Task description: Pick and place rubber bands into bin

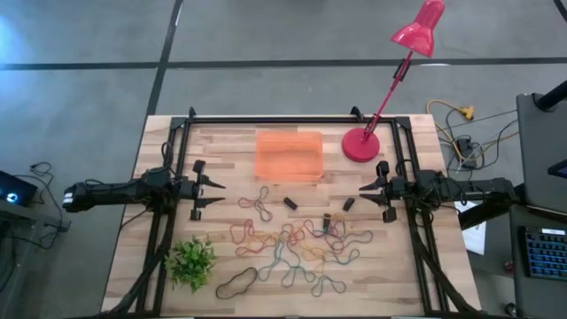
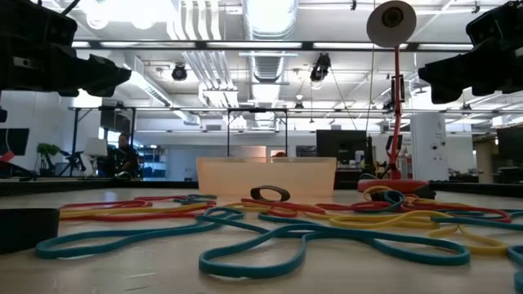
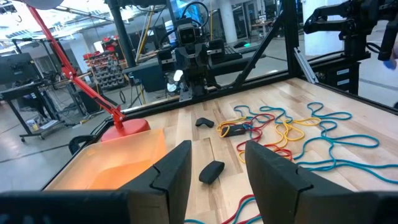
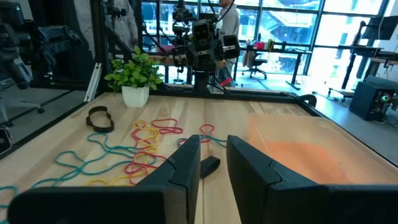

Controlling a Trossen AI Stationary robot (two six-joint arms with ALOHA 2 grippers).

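Bare wood [image 1: 230, 146] seemingly separates the bin [image 1: 289, 155] from rubber bands [image 1: 292, 244].

bin [image 1: 289, 155] behind rubber bands [image 1: 292, 248], lamp [image 1: 361, 143] right

Red lamp [image 1: 361, 144], green plant [image 1: 192, 261]

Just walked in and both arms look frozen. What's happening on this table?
Nothing is being handled right now. The left gripper and right gripper hover at opposite sides of the table, facing each other, both open and empty. The rubber bands lie in a tangled spread across the near half of the wooden table, with a few small dark pieces among them. The orange bin, beside the red lamp, looks empty.
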